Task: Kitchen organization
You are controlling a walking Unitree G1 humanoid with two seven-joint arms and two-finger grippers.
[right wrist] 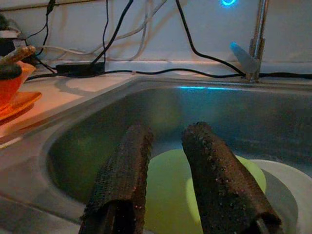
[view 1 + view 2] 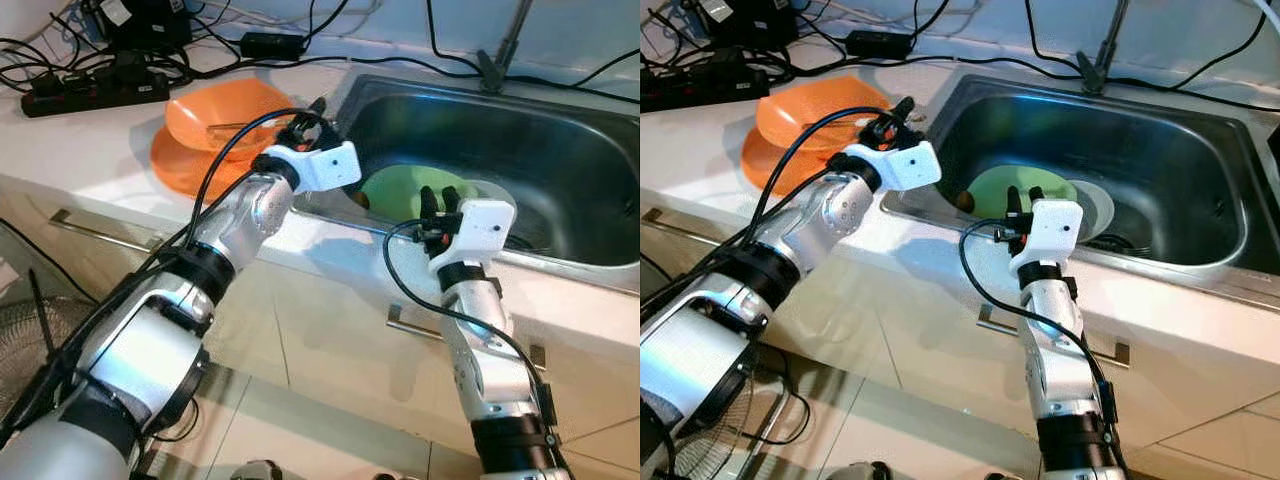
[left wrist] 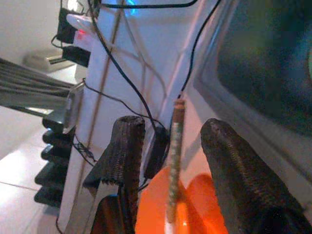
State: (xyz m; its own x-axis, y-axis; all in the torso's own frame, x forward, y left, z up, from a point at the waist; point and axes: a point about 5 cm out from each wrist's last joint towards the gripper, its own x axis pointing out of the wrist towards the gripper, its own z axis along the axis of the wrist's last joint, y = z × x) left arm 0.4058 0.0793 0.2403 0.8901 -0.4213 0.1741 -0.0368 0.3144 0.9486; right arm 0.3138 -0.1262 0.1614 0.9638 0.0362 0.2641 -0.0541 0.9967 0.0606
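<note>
Cabinet fronts [image 2: 940, 350] lie nearest, below the white desk [image 2: 110, 150]. Just past the desk's edge, the right gripper [image 2: 1023, 197] hangs at the near rim of the steel sink [image 2: 1180, 130], fingers parted and empty, aimed at the green plate [image 2: 990, 190] that rests in the basin overlapping a white plate [image 2: 1095, 205]. For a clean pick, I would lower it so one finger slips under the green rim where it overhangs, then close gently and lift level. Further left, the left gripper [image 2: 305, 120] hovers over the orange bowl [image 2: 215, 108] on its orange plate [image 2: 175, 165], fingers spread around a thin stick [image 3: 174, 156] without clearly pinching it. Cables [image 2: 120, 60] crowd the wall beyond.
</note>
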